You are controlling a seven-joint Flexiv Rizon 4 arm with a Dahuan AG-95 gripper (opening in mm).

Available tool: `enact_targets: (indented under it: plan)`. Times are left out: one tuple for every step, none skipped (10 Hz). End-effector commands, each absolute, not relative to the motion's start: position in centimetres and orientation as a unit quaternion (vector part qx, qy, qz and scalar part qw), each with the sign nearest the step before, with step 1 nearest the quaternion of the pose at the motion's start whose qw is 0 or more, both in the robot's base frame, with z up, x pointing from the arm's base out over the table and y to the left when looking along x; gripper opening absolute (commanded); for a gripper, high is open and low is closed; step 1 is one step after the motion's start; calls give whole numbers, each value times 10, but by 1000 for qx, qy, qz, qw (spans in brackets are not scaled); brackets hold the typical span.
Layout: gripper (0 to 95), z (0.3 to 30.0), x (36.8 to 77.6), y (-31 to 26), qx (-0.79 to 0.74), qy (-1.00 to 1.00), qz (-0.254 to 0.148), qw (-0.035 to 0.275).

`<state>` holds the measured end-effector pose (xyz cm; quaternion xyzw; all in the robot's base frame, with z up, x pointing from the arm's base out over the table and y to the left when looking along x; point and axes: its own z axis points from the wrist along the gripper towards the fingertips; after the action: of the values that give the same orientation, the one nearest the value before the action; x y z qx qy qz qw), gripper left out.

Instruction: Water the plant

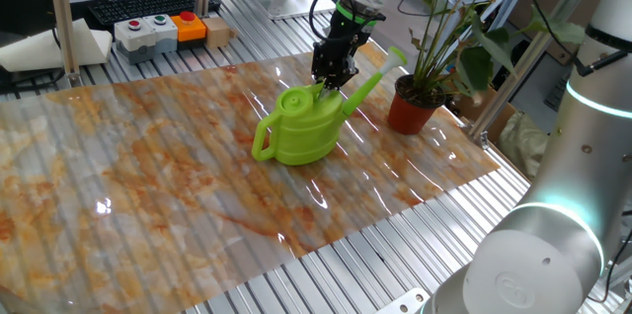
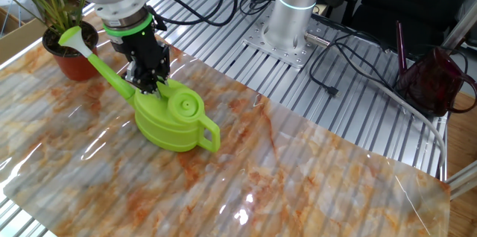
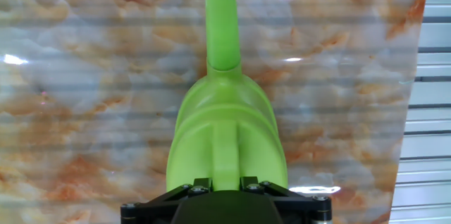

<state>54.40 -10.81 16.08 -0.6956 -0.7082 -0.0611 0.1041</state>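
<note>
The gripper [image 1: 331,79] points steeply down onto the top of the lime-green watering can [image 1: 301,128], its black fingers [image 2: 148,82] set narrow around the can's upper handle ridge; in the hand view that raised green ridge [image 3: 224,155] runs straight up between the finger bases, so the jaws are closed on it. The can's body sits directly below the gripper, on the marbled orange-and-white mat [image 1: 148,176], though whether its base still touches the mat cannot be told. Its long spout [image 2: 100,64] reaches away from the gripper toward the plant [image 1: 449,33], and the flared spout tip is just beside the rim of the terracotta-red pot [image 1: 414,107]. The can's loop handle [image 2: 209,134] lies on the far side of the gripper from the plant. Beyond the gripper, well apart at the table's back edge, stands a button box [image 1: 158,32].
</note>
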Motion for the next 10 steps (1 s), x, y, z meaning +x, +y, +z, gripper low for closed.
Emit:
enact_targets:
  plan:
    - [0,164,545,-108,-695,-708,-61,109]
    - [0,164,545,-108,-696,-706,-61,112]
    - [0,164,545,-108,-697,-706,-60,114]
    - [0,164,545,-108,-697,-704,-61,118]
    - [0,164,545,-108,-698,-703,-60,121]
    - [0,165,545,-108,-699,-702,-57,122]
    - [0,165,545,-108,-698,-703,-57,123]
    - [0,165,545,-108,-698,-703,-57,123]
    - [0,165,545,-108,-700,-700,-58,128]
    - [0,165,545,-108,-699,-701,-58,127]
